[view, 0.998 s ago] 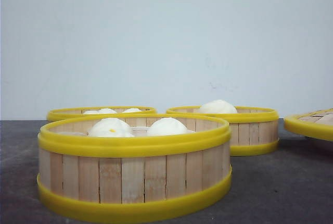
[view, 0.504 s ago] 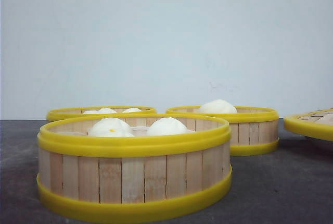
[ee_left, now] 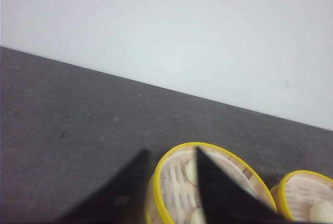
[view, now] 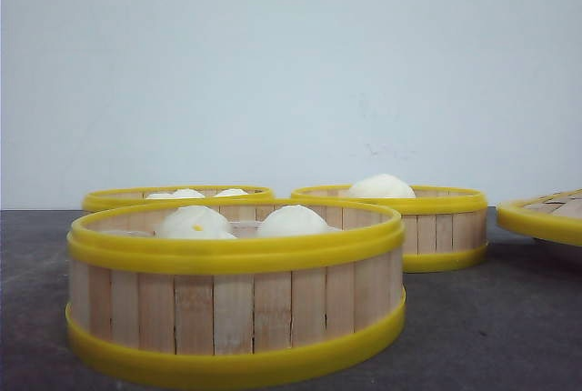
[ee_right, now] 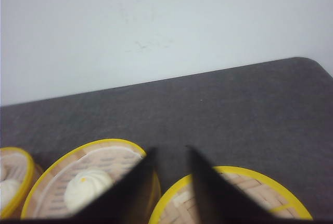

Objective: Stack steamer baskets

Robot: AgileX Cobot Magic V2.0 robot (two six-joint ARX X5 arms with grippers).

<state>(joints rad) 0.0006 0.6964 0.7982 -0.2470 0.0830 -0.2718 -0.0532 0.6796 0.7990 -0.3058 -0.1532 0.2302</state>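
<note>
Dark grey tabletop point(view: 509, 318) under a pale wall, three steamer baskets point(view: 235, 291) upright, unstacked, openings upward, round, left gripper point(ee_left: 169, 153) parted clear of the baskets, right gripper point(ee_right: 170, 151) parted, empty.

Soft, even light; wrist views slightly blurred, fingers silhouetted.

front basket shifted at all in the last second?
No. In the front view the nearest steamer basket keeps the same overlap with the two baskets behind it, rear left and rear right, and the same offset from the table edge line.
</note>
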